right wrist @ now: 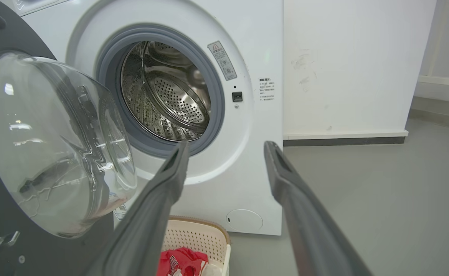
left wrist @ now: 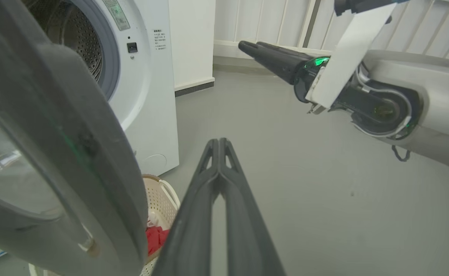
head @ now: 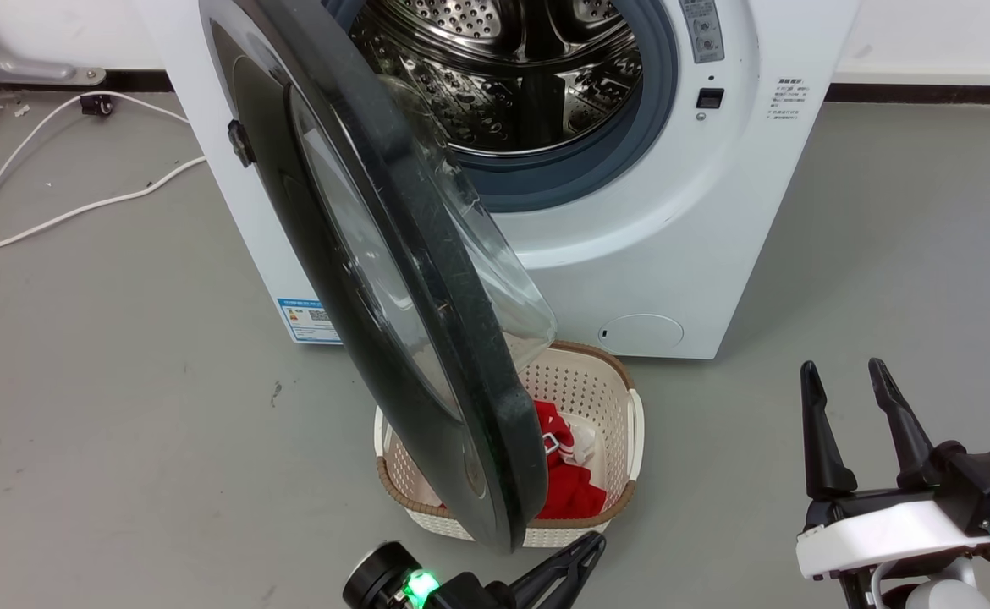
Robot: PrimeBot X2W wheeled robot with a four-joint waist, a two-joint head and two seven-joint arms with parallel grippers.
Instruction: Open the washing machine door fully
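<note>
Poised near door (head: 427,279) rim, left gripper (head: 590,545) clenched empty for nudging wider; right gripper (head: 842,368) released, clear at right.

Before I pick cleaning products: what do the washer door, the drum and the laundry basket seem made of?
Washing machine door: black rim, likely plastic, speckled sheen; its bulging window looks like clear glass, sharply reflective. Drum: bright perforated metal, probably stainless steel. Basket: cream moulded plastic, hole-patterned, brown woven-look rim.
</note>
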